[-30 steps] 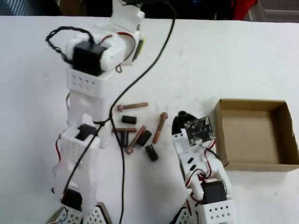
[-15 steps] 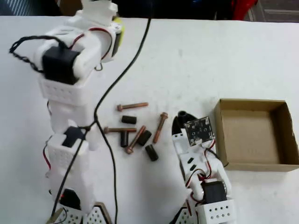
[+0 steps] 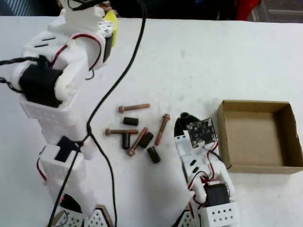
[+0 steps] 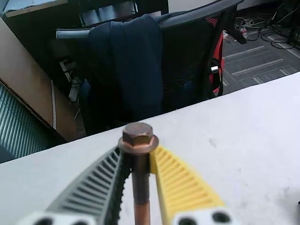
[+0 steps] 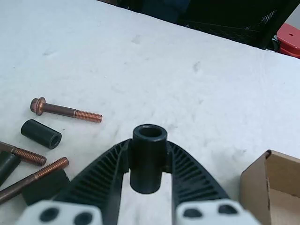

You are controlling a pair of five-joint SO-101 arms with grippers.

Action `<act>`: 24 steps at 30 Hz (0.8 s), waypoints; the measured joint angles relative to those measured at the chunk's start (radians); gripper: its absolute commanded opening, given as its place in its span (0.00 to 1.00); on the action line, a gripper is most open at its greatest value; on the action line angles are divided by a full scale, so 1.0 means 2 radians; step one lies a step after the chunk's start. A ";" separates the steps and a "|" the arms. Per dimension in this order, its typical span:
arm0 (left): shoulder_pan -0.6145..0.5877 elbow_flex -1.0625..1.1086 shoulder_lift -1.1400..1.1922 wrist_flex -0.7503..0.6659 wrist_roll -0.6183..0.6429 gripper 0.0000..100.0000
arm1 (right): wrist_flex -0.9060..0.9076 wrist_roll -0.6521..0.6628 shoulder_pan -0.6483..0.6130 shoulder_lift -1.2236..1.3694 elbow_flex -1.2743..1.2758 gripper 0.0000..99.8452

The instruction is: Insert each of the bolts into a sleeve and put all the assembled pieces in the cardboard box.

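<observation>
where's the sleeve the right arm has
In the right wrist view the sleeve stands upright, clamped in the right gripper; in the high view it sits between the loose bolts and the cardboard box.

Left arm (image 3: 57, 90): raised tall over the table's left side.
Left gripper (image 4: 139, 159): grey and yellow fingers clamped on a bolt (image 4: 138, 140), head beyond the tips.
Right arm (image 3: 208, 175): low, near the table.
Right gripper (image 5: 148, 147): black fingers clamped on a sleeve (image 5: 149, 164).

white arms (image 3: 64, 116), black right end effector (image 5: 149, 146)
</observation>
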 measured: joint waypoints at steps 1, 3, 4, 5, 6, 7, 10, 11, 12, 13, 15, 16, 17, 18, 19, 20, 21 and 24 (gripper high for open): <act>0.000 -0.001 -0.002 0.000 0.000 0.02 | 0.000 0.000 0.000 0.000 0.000 0.02; 0.000 -0.001 -0.005 0.000 0.000 0.02 | 0.000 0.000 0.000 0.000 0.000 0.02; 0.000 -0.001 -0.005 0.000 0.000 0.02 | 0.000 0.000 0.000 0.000 0.000 0.02; 0.000 -0.001 -0.004 0.000 0.000 0.02 | 0.000 0.000 0.000 0.000 0.000 0.02; 0.000 0.000 -0.002 0.000 0.000 0.02 | 0.000 0.000 0.000 0.000 0.000 0.02; 0.000 0.004 0.001 0.000 0.000 0.02 | 0.000 0.000 0.000 0.000 0.000 0.02; 0.000 0.036 0.015 0.000 0.000 0.02 | 0.000 0.000 0.000 0.000 0.000 0.02; 0.000 0.054 0.018 0.000 0.000 0.02 | 0.000 0.000 0.000 0.000 0.000 0.02; 0.000 0.074 0.020 0.000 0.000 0.02 | 0.000 0.000 0.000 0.000 0.000 0.02; 0.000 0.094 0.021 0.000 0.000 0.02 | 0.000 0.000 0.000 0.000 0.000 0.02; -0.005 0.130 0.021 0.000 0.000 0.02 | 0.000 0.000 0.000 0.000 0.000 0.02; -0.009 0.147 0.021 0.000 0.000 0.02 | 0.000 0.000 0.000 0.000 0.000 0.02; -0.015 0.163 0.021 0.000 0.000 0.02 | 0.000 0.000 0.000 0.000 0.000 0.02; -0.021 0.177 0.021 0.000 0.000 0.02 | 0.000 0.000 0.000 0.000 0.000 0.02; -0.026 0.191 0.021 0.000 0.000 0.02 | 0.000 0.000 0.000 0.000 0.000 0.02; -0.033 0.203 0.022 0.000 0.000 0.02 | 0.000 0.000 0.000 0.000 0.000 0.02; -0.040 0.214 0.022 0.000 0.000 0.02 | 0.000 0.000 0.000 0.000 0.000 0.02; -0.057 0.230 0.022 0.000 0.000 0.02 | 0.000 0.000 0.000 0.000 0.000 0.02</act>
